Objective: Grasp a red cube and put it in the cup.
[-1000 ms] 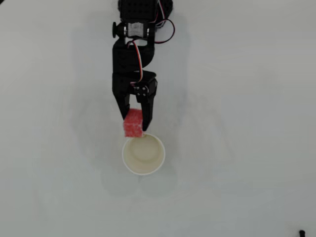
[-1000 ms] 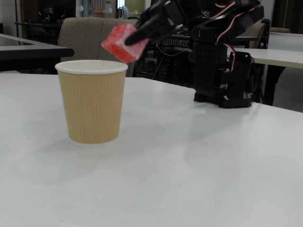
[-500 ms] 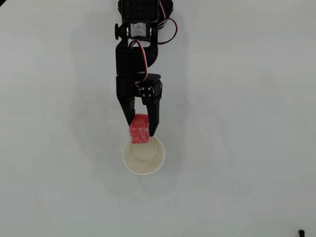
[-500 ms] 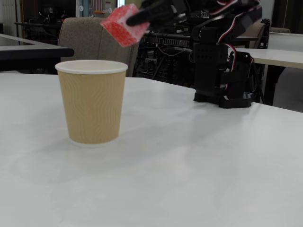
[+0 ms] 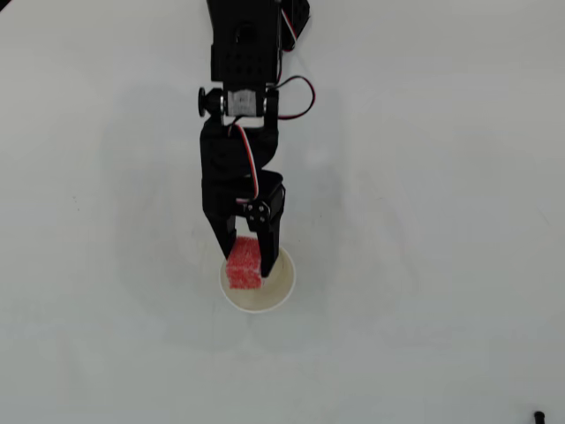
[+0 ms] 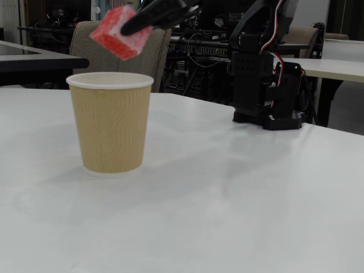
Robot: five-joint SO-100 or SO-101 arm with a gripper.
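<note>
The red cube (image 5: 244, 263) is held between the black fingers of my gripper (image 5: 247, 262), directly over the mouth of the cup (image 5: 275, 299) in the overhead view. In the fixed view the cube (image 6: 116, 31) hangs tilted in the air, a short way above the rim of the cup (image 6: 111, 122), which has a ribbed tan outside and a white rim. The gripper (image 6: 128, 28) reaches in from the right and is shut on the cube. The cup stands upright on the white table.
The arm's black base (image 6: 264, 85) stands on the white table (image 6: 227, 199) behind and to the right of the cup in the fixed view. A small dark object (image 5: 538, 415) lies at the bottom right edge of the overhead view. Chairs and desks stand beyond the table.
</note>
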